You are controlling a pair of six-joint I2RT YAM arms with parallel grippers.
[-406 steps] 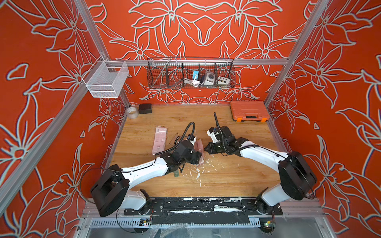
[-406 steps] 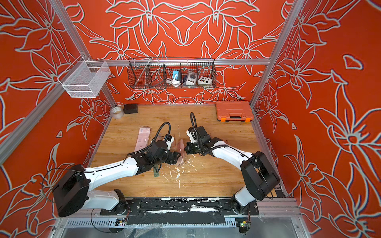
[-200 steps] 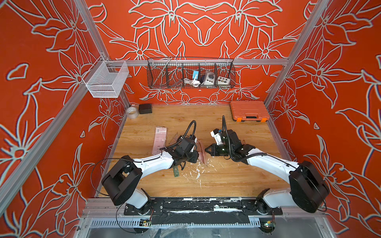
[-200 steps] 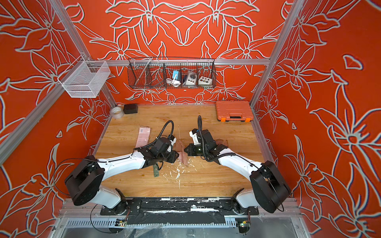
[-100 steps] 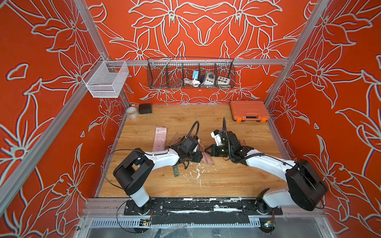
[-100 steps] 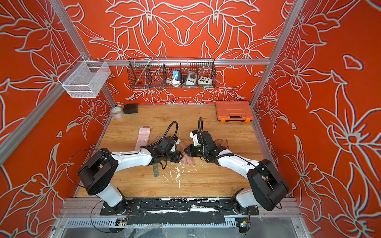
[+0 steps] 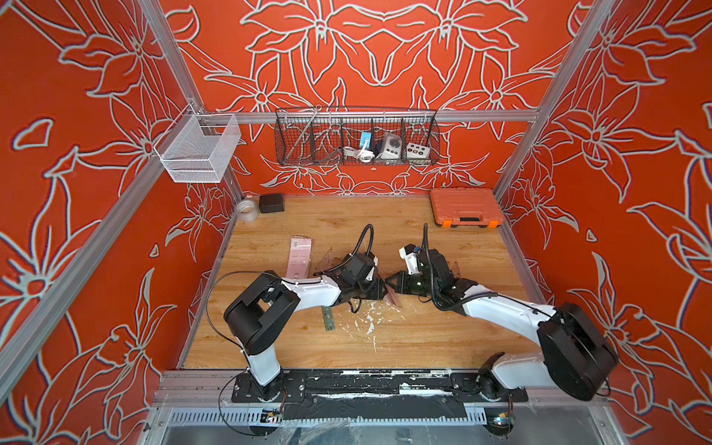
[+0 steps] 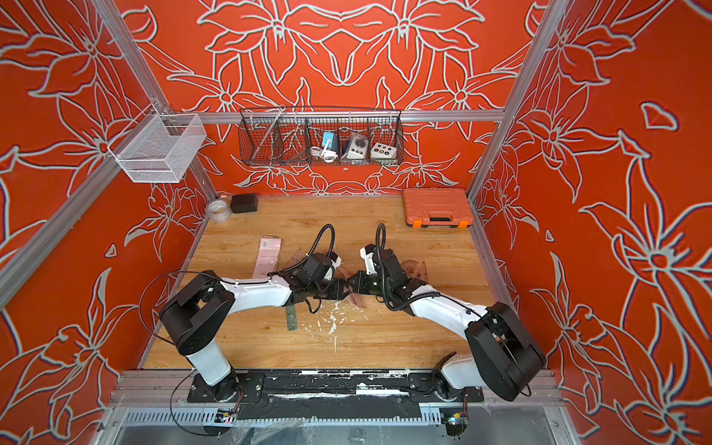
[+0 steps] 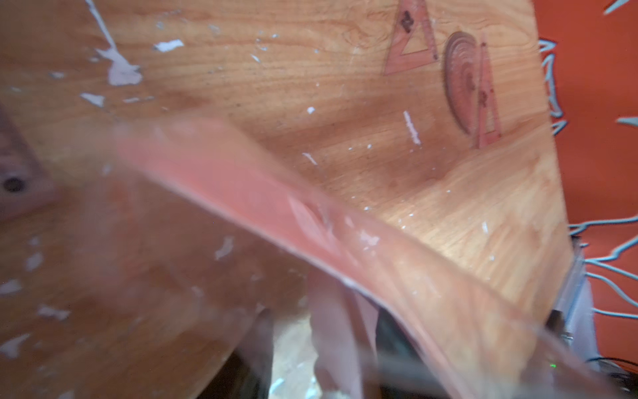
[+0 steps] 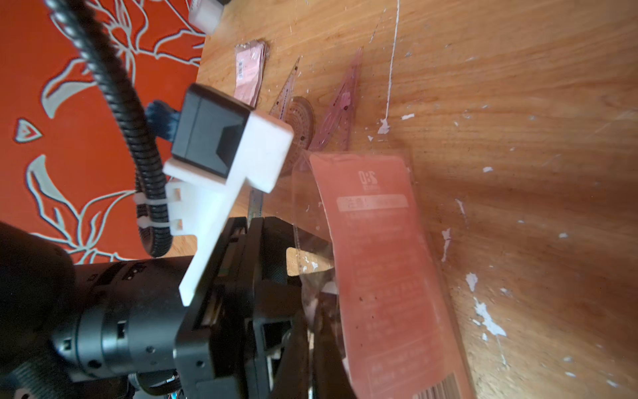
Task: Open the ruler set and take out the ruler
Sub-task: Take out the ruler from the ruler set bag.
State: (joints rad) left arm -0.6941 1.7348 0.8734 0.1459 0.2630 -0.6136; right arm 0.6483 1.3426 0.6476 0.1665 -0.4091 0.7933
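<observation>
The ruler set (image 10: 379,259), a clear pouch with a pink card inside, hangs just above the table's middle between both grippers; it shows small in both top views (image 7: 393,298) (image 8: 358,299). My right gripper (image 10: 312,331) is shut on the pouch's edge. My left gripper (image 9: 321,345) faces it at the pouch's mouth (image 7: 379,287), its jaws apart with film and a pink strip between them; the blurred pink card (image 9: 241,179) fills that view. A greenish straight ruler (image 7: 328,319) lies flat on the table under the left arm.
Pink set squares and a protractor (image 9: 462,83) lie right of the right wrist. More set squares (image 10: 340,103) and a second pink pack (image 7: 299,257) lie left of centre. An orange case (image 7: 464,208), tape roll (image 7: 246,210) and black box (image 7: 271,203) sit at the back.
The left arm has folded in, its elbow swinging back toward its base, while its gripper stays at the pouch. The right gripper has kept its hold and shifted slightly right with the pouch.
</observation>
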